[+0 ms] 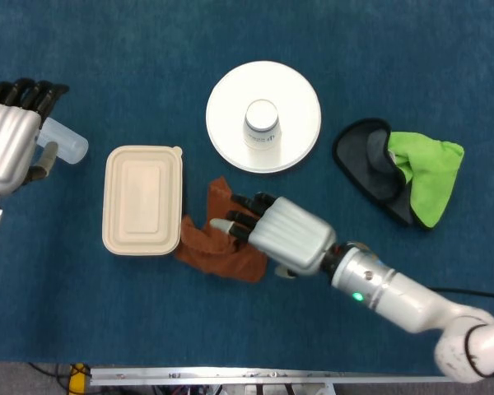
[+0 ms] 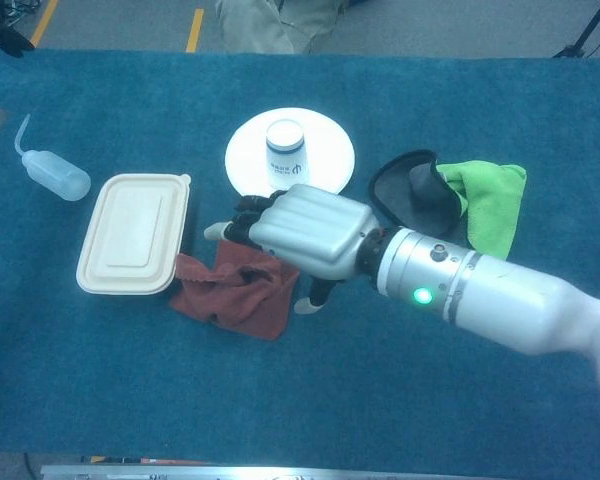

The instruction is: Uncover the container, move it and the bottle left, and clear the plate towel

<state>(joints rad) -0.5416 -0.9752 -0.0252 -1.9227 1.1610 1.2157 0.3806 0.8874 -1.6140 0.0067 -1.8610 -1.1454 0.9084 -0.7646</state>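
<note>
We see the blue table (image 1: 412, 49) with our right hand (image 1: 281, 234) over the brown towel (image 1: 230, 247), fingers (image 1: 235, 219) spread above the cloth, nothing held. The cream container (image 1: 142, 200), lid on, sits at 9 o'clock of that towel, touching its edge. The white plate (image 1: 292, 90) at 12 o'clock carries an upturned paper cup (image 1: 262, 125). A green-and-black cloth (image 1: 403, 169) lies at 3 o'clock of the plate. Our left hand (image 1: 8, 144) is at the far left, fingers apart, beside the squeeze bottle (image 2: 52, 172); we cannot tell if they touch.
</note>
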